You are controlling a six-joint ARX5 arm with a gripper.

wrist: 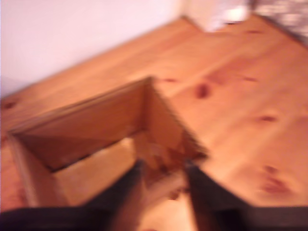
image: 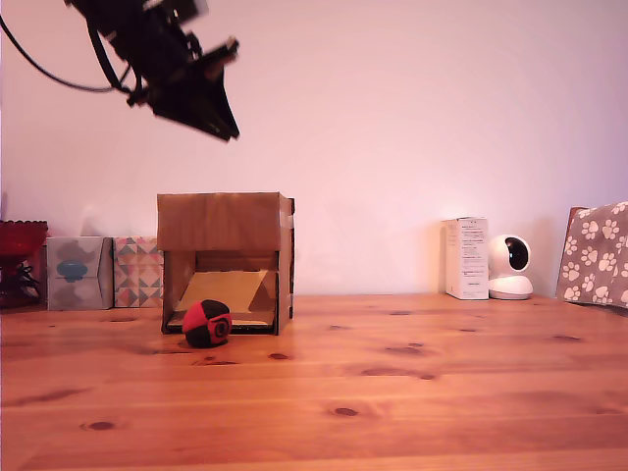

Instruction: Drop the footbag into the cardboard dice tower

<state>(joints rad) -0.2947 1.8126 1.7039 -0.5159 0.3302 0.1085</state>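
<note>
**Q:** One arm only — what did the exterior view show of the room and surface?

**A:** A knotty pine table (image: 412, 392) ran up to a plain pale wall (image: 412, 118). The gripper (image: 221, 93) hung high in the air, dark and blurred. I could not tell from there how far its jaws stood apart, and nothing showed in them.

**Q:** And the containers?

**A:** Well below the gripper, slightly toward the exterior view's right, stood the cardboard dice tower (image: 226, 260), its front cut-out showing the slanted ramp inside. The footbag (image: 207, 323) lay on the table at the mouth of that cut-out, far below the gripper and well apart from it. Two small patterned tissue boxes (image: 103, 272) sat below it and toward the view's left, beside a red dish (image: 20, 240). Far off toward the view's right were a white carton (image: 466, 258), a white camera (image: 510, 267) and a paw-print bag (image: 596, 253).

**Q:** The wrist view?

**A:** Blurred. Both dark fingers (wrist: 127, 192) stood apart with a clear gap and empty between them. Just beyond them lay the tower's open top, its cardboard walls framing the ramp within.

**Q:** Open room?

**A:** Beyond the tower's corner edge, bare table stretched away from the gripper toward the wall.
</note>
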